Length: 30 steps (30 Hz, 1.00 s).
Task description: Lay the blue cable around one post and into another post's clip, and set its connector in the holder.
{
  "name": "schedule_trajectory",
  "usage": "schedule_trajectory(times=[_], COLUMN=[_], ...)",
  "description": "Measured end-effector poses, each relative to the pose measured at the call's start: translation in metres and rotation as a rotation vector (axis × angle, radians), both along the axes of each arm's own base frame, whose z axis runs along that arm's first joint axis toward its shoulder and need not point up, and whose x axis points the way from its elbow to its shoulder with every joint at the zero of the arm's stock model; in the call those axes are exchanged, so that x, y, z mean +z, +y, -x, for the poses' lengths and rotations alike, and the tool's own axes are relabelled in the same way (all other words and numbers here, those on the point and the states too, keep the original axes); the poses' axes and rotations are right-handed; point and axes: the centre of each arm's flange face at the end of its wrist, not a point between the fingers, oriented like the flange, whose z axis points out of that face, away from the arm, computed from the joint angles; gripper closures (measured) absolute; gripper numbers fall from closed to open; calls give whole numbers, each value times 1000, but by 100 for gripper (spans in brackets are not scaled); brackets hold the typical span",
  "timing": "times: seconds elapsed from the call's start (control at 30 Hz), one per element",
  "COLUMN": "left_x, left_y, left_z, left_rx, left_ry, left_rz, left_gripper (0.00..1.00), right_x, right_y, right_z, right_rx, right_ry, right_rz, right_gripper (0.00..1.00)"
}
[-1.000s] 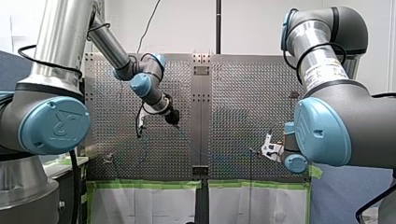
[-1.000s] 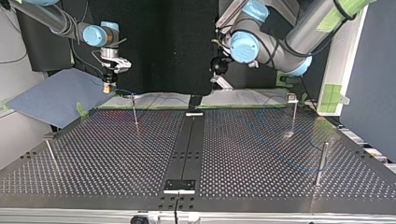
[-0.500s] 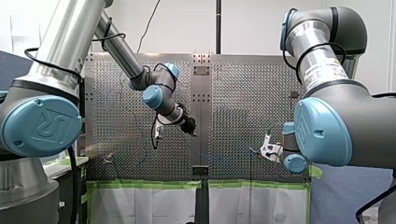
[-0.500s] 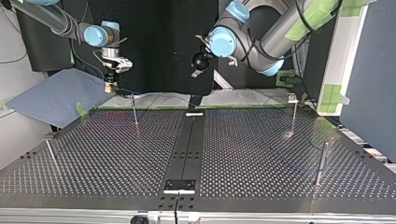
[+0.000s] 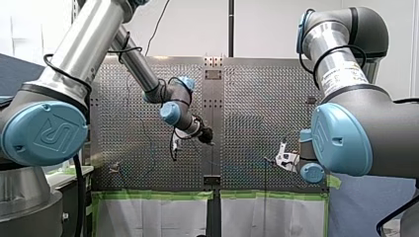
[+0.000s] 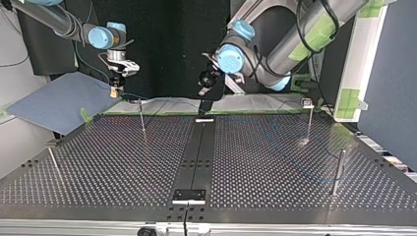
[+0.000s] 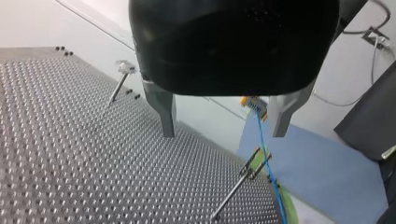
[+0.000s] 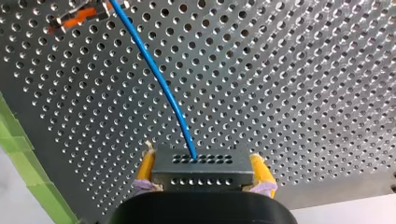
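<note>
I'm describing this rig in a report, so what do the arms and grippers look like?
My left arm and right arm are silver tubes with grey joints, light-blue caps and looped black cables; the right bears a white label. Left gripper: black body, grey metal fingers. Right gripper: black, yellow pads.

Top view. Worktop [image 6: 98, 162] split by centre strip [image 6: 196, 152]. View's left half: far-left post [image 6: 141, 118] by the far edge, near-left post [image 6: 54, 164] toward the front. Right half: far-right post [image 6: 309, 120] behind, near-right post [image 6: 337, 172] before it, further out. My right pincer [image 6: 115, 92] beyond the far edge, just left of far-left post. Connector [image 8: 198, 168] between its fingers, cable [image 8: 159, 79] running to that post's top. My left pincer [image 6: 204, 88] above the strip's far end.
</note>
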Motion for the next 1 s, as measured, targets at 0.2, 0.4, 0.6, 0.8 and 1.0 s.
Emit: schedule_trajectory(times=[0.2,0.4,0.6,0.8,1.0], left_x=[-21,-49,-75,-98,-118], left_y=[9,7,3,-1,-3], left_z=[-19,-25,-27,-35,-45], left_rx=[-4,-49,-92,-109,-74], left_ry=[-17,-27,-19,-5,-27], left_rz=[-10,-13,8,57,63], left_gripper=[4,4,4,4,4], right_x=[0,0,0,1,1], right_y=[0,0,0,1,1], right_z=[0,-1,-2,-4,-5], right_rx=[1,1,3,6,9], right_ry=[1,2,1,1,0], right_rz=[0,2,4,7,8], right_gripper=[98,98,98,98,98])
